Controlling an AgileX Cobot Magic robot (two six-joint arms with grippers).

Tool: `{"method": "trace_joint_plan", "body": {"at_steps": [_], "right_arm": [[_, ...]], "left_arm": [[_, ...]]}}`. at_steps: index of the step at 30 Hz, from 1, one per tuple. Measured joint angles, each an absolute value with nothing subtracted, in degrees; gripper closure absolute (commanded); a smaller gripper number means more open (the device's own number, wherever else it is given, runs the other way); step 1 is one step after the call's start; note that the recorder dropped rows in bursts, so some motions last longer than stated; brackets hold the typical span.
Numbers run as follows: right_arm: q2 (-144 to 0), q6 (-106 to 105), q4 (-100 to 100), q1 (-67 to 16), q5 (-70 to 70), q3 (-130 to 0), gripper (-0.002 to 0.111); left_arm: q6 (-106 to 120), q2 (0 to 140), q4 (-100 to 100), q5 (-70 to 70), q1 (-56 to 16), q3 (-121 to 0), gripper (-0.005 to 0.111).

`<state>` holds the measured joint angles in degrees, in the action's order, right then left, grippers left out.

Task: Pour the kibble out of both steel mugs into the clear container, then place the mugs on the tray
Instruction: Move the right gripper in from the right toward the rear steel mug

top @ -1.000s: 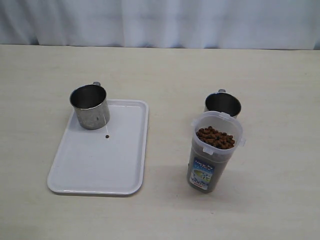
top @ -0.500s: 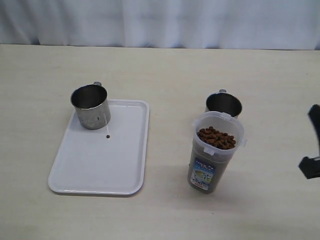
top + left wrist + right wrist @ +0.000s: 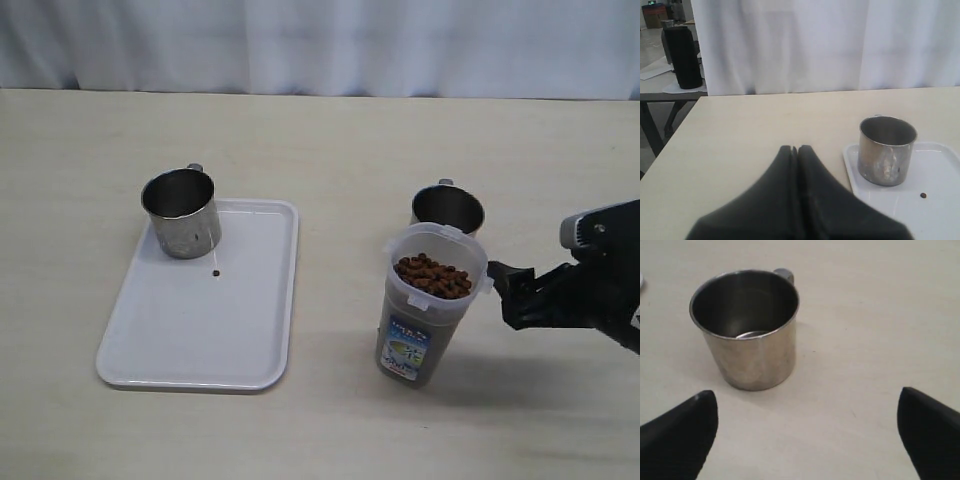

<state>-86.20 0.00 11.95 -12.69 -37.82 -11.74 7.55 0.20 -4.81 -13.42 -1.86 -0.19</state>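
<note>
One steel mug (image 3: 181,212) stands upright on the far left corner of the white tray (image 3: 200,330). It also shows in the left wrist view (image 3: 886,150), looking empty, beyond my shut left gripper (image 3: 794,149). The other steel mug (image 3: 447,210) stands on the table just behind the clear container (image 3: 430,305), which holds kibble (image 3: 430,275) nearly to its rim. My right gripper (image 3: 502,295) hovers open just right of the container. From the right wrist, this mug (image 3: 747,330) is empty, ahead of the wide-open gripper (image 3: 805,405), apart from both fingers.
A single loose pellet (image 3: 215,273) lies on the tray near the mug, also seen from the left wrist (image 3: 923,195). A white curtain (image 3: 320,45) hangs behind the table's far edge. A black cylinder (image 3: 684,57) stands on a side table beyond.
My right arm has come in from the right edge and moved left toward the container and the mug behind it, with its jaws opened wide. Mugs, container and tray have not moved.
</note>
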Motion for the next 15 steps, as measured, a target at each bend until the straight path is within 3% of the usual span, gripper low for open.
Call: {"method": "trace_joint_plan", "body": {"at_steps": [7, 15], "right_arm": [[-87.0, -0.4, 21.7, -10.1, -39.4, -14.5, -0.001], [-89.5, 15.6, 54.5, 2.7, -46.4, -19.2, -0.001]], "left_arm": [[7.6, 0.2, -4.8, -13.4, -1.9, -0.2, 0.107], [7.6, 0.2, -4.8, -13.4, -1.9, -0.2, 0.107]]}}
